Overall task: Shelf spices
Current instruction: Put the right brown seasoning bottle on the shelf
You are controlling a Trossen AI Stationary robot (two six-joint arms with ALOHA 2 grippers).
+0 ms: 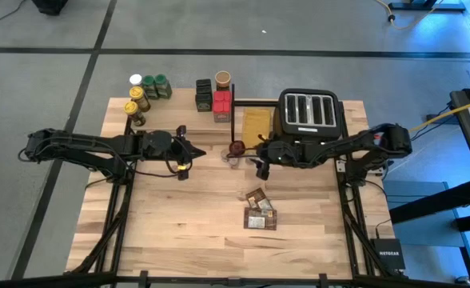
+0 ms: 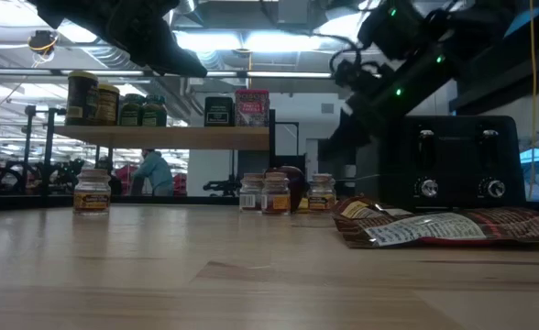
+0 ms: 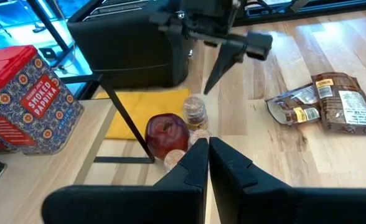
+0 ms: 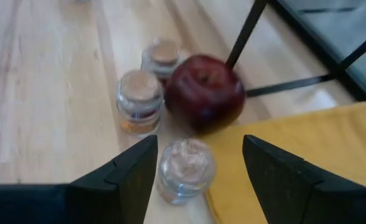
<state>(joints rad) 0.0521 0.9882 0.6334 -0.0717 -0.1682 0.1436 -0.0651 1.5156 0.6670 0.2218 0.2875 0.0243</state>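
- Right gripper (image 4: 195, 171): fingers spread, empty, still above small clear cork-topped glass jar (image 4: 184, 168) just beside dark red apple (image 4: 206, 92).
- Left gripper (image 3: 206, 163): clenched, empty, near apple.

Shelf (image 1: 189, 117) upper centre holding spices (image 1: 157, 85); toaster (image 1: 311, 114) to its right; packets (image 1: 260, 211) lower centre.

The high view looks straight down on the whole light wooden table (image 1: 187, 232). The low view sits at tabletop height, facing level across to the room behind. Each of the 2 wrist views looks forward past its own arm's jaws, close in; both share the dark red round apple (image 3: 166, 132) (image 4: 205, 92) just beyond the jaws.
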